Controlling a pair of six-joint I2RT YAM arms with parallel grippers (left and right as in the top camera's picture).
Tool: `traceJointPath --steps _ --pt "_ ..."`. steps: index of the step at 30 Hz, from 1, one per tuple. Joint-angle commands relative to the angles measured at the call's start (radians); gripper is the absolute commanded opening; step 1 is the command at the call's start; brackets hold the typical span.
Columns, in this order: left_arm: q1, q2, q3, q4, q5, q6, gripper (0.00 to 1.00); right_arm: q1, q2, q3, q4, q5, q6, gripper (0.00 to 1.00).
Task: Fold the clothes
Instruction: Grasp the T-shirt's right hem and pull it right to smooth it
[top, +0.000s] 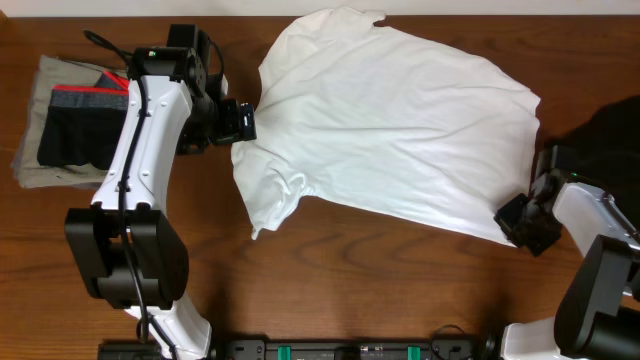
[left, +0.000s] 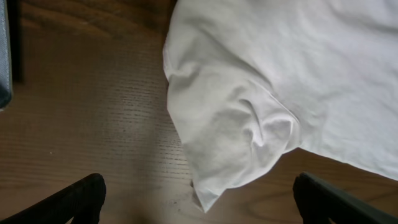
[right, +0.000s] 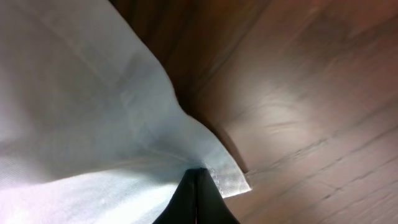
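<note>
The white T-shirt (top: 390, 130) lies spread and wrinkled across the wooden table, its collar end toward the left. My left gripper (top: 245, 122) stands open at the shirt's left edge. In the left wrist view its fingers (left: 81, 199) straddle the crumpled sleeve (left: 236, 137), whose tip points between them, with nothing gripped. My right gripper (top: 515, 222) is at the shirt's lower right corner. In the right wrist view it (right: 198, 171) is shut on the hem corner (right: 227, 177), and the cloth (right: 74, 112) gathers toward the pinch. A black garment (top: 610, 130) lies at the right edge.
Folded khaki-grey pieces (top: 35, 110) sit at the far left with black shorts (top: 75, 140) with a red-and-grey waistband on top. Bare wood (top: 380, 290) runs along the front of the table below the shirt.
</note>
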Motion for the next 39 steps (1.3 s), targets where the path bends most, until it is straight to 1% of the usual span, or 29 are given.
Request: traceJointPath --steps 1,6,12,17,20,22,26,27,28,29,30,31,32,33,34,36,39 --pt "0.005 0.003 -0.002 -0.001 -0.012 0.002 0.98 -0.037 0.009 -0.023 0.004 0.065 0.010 0.01" --pt "0.005 0.003 -0.002 -0.001 -0.012 0.002 0.98 -0.102 0.009 -0.021 0.025 0.106 0.011 0.01" --pt "0.005 0.003 -0.002 -0.002 -0.012 0.002 0.98 -0.234 0.009 -0.014 0.055 0.108 0.009 0.01" --pt "0.004 0.003 -0.002 -0.002 -0.012 0.002 0.98 -0.314 0.009 0.032 0.050 0.107 -0.034 0.01" --pt "0.004 0.003 -0.002 -0.002 -0.008 0.002 0.98 -0.324 0.008 0.085 0.036 0.101 -0.057 0.02" --pt "0.004 0.003 -0.002 -0.003 0.008 0.002 0.98 -0.323 0.008 0.142 0.001 0.093 -0.056 0.01" --pt "0.004 0.003 -0.002 -0.014 0.063 0.002 0.98 -0.323 0.008 0.299 -0.108 0.016 -0.058 0.01" --pt "0.004 0.003 -0.002 -0.019 0.069 0.002 0.98 -0.320 0.008 0.347 -0.145 -0.020 -0.064 0.04" --pt "0.004 0.003 -0.002 -0.026 0.071 0.002 0.98 -0.316 0.008 0.381 -0.168 -0.053 -0.087 0.11" --pt "0.004 0.003 -0.002 -0.031 0.071 0.002 0.98 -0.310 0.008 0.414 -0.190 -0.092 -0.122 0.21" --pt "0.003 0.003 -0.005 -0.039 0.072 0.002 0.98 -0.300 0.008 0.450 -0.213 -0.141 -0.171 0.39" --pt "0.003 0.003 -0.010 -0.041 0.072 0.002 0.98 -0.293 0.008 0.468 -0.229 -0.170 -0.201 0.53" --pt "0.002 0.003 -0.022 -0.040 0.076 0.002 0.98 -0.283 0.008 0.492 -0.252 -0.208 -0.241 0.69" --pt "0.002 0.003 -0.037 -0.035 0.078 0.002 0.98 -0.270 0.008 0.509 -0.274 -0.238 -0.275 0.76" --pt "0.002 0.003 -0.060 -0.021 0.079 0.002 0.98 -0.258 0.008 0.518 -0.291 -0.258 -0.303 0.79" --pt "0.002 0.003 -0.103 0.003 0.079 -0.016 0.98 -0.231 0.008 0.520 -0.309 -0.279 -0.328 0.82" --pt "0.002 0.003 -0.171 0.043 0.114 -0.021 0.98 -0.181 0.008 0.520 -0.326 -0.278 -0.348 0.82"
